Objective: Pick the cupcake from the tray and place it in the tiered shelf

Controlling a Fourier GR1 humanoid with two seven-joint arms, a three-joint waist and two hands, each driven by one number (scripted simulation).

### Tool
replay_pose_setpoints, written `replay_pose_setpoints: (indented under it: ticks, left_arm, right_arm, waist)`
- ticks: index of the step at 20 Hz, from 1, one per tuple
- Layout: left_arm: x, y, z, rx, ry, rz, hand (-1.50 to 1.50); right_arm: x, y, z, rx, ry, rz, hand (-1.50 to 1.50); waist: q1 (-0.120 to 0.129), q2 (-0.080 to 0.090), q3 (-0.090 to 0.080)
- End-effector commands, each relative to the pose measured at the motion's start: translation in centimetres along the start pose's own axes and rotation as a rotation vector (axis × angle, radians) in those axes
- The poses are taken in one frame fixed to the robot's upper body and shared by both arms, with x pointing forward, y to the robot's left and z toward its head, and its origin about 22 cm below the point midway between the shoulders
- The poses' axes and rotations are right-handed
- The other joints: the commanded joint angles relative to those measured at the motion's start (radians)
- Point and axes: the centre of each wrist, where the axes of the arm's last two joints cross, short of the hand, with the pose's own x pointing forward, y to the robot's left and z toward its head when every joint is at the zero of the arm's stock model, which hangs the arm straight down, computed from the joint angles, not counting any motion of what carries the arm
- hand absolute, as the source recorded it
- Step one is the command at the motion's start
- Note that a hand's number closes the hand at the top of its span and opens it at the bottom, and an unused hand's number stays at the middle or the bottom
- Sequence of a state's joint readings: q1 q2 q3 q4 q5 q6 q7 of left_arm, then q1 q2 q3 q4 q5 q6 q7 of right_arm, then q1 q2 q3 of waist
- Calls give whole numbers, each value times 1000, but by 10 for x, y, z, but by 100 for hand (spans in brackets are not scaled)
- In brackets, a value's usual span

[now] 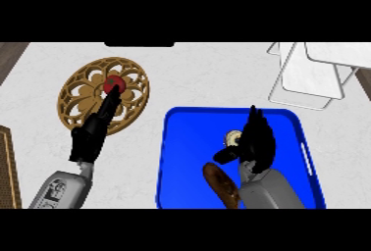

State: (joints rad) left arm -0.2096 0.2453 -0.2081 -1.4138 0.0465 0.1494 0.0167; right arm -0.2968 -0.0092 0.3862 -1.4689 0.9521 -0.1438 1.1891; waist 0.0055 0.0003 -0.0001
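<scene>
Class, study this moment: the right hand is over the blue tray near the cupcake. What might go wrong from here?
1. The right hand covers part of the cupcake, so its fingers may nudge it aside instead of closing round it.
2. A brown pastry lies beside the right forearm on the tray; lifting could sweep it.
3. The tiered shelf stands beyond the tray's far corner, so the carry may clip its frame.

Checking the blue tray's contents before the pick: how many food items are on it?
2: the cupcake mid-tray beside the right hand, and a brown pastry at the near edge. The hand may hide more.
</scene>
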Motion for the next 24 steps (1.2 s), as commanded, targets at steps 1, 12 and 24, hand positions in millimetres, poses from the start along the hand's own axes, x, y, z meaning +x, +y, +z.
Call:
replay_pose_setpoints:
  ticks: [1, 12, 24]
  left_arm:
    - [-2, -8, 3, 16, 3, -5, 0]
    - [-2, -2, 1, 16, -17, -8, 0]
    - [-1, -12, 6, -49, 0, 12, 0]
  right_arm:
    - [-7, 3, 0, 21, 165, -54, -150]
    - [9, 7, -6, -14, 111, 79, 150]
    - [-47, 8, 31, 401, -1020, 514, 150]
  waist:
    - [-4, -1, 0]
    - [-4, -1, 0]
    - [55, 0, 8]
